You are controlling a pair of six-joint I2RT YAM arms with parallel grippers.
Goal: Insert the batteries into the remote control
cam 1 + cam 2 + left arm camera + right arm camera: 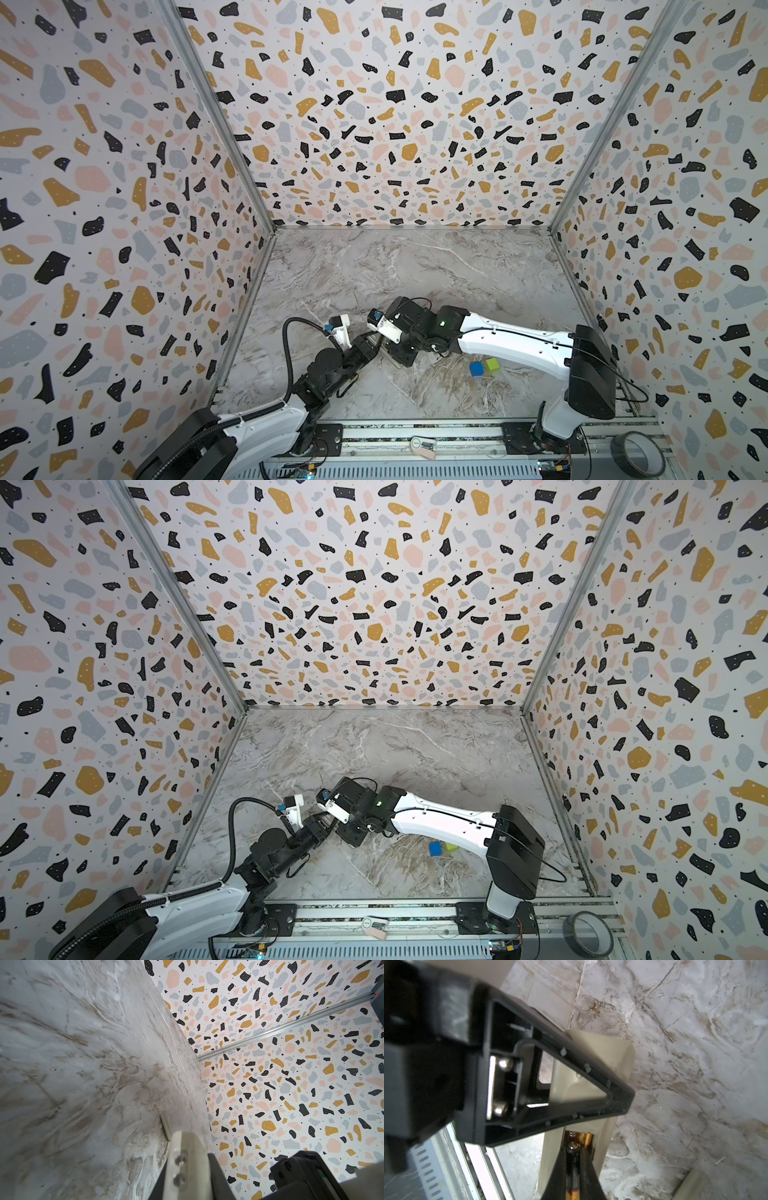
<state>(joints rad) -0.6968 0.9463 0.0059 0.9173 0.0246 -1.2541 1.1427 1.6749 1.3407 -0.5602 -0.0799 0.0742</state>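
The remote control [610, 1057] is held back up above the marble table, its battery recess [580, 1136] open. My left gripper [187, 1145] is shut across the remote [185, 1167]; one of its black triangular fingers [571, 1076] fills the right wrist view. My right gripper [572, 1153] is shut on a black battery [572, 1172] with a copper end, whose tip sits at the spring in the recess. A second copper-ended battery [588, 1138] lies in the recess beside it. In both top views the two grippers [374, 338] [390, 345] meet at the table's middle front and hide the remote.
A blue cube [477, 368] and a green cube [491, 365] sit under the right arm. A loose cream plastic piece [691, 1184] lies near the remote. A tape roll [636, 453] rests on the front rail [457, 434]. Patterned walls enclose three sides.
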